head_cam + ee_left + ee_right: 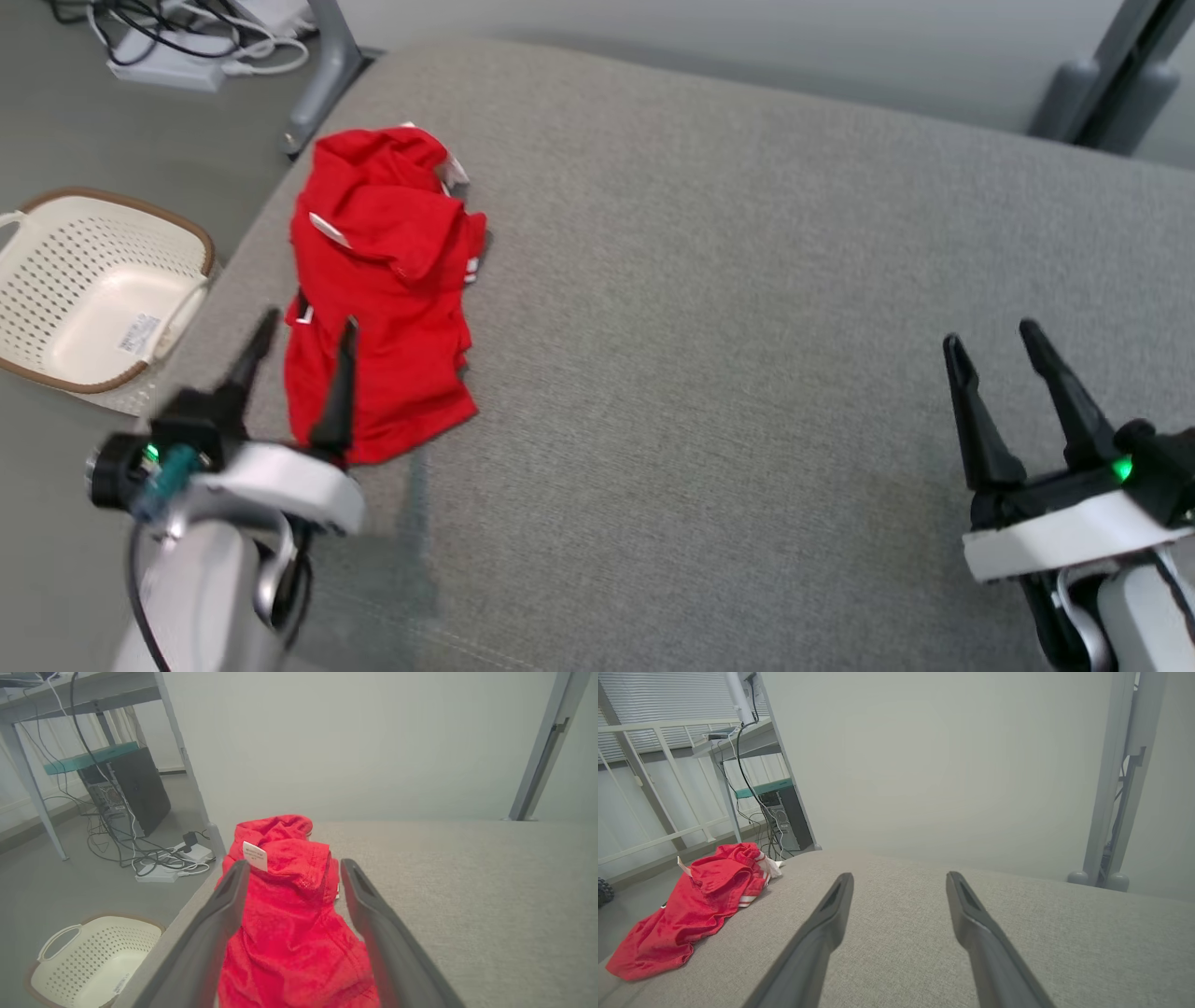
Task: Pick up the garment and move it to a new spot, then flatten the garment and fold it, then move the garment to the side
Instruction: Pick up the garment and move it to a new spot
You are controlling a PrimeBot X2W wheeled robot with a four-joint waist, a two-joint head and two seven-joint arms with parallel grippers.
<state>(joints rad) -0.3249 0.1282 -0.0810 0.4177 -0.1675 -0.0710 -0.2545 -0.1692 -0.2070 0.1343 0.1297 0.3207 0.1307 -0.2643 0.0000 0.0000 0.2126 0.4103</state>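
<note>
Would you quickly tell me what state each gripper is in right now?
Left gripper: open, empty, by the garment.
Right gripper: open, empty.

The left gripper (310,320) hovers near the left edge of the surface (709,280), its two dark fingers spread apart and pointing away from the robot. The right gripper (991,333) hangs toward the right edge, its fingers likewise parted and gripping nothing.
</note>
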